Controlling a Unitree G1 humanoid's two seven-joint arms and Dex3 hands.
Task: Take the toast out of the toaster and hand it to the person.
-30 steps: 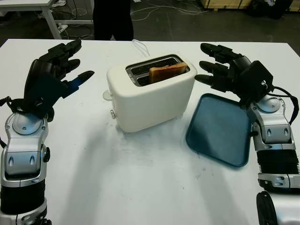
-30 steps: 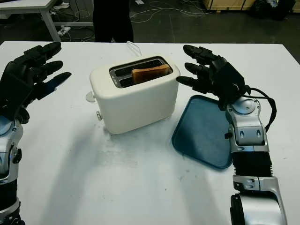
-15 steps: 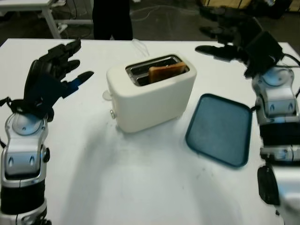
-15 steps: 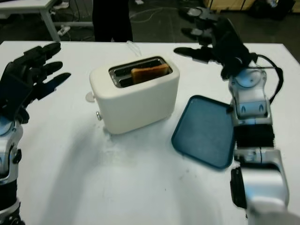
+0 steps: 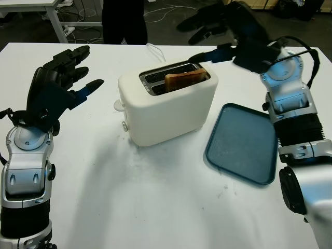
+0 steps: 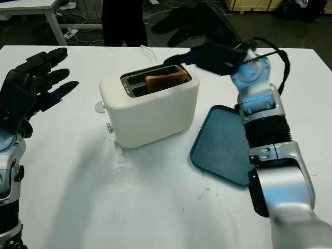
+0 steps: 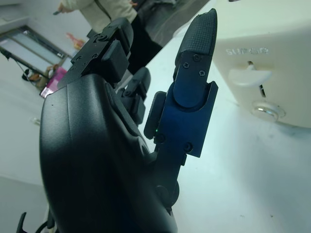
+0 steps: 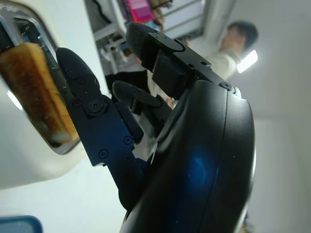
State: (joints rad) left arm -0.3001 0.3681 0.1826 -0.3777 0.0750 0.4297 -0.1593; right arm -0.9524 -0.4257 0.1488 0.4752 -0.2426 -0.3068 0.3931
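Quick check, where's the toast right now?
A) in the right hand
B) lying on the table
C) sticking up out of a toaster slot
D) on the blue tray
C: the toast stands in a slot of the white toaster; the right hand is open above and behind it, holding nothing, the left hand is open at the toaster's other side, and the blue tray holds nothing.

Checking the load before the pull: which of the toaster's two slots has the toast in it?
The slot nearer the robot holds the toast, standing above the toaster top. The farther slot looks empty. The right hand hovers above, open.
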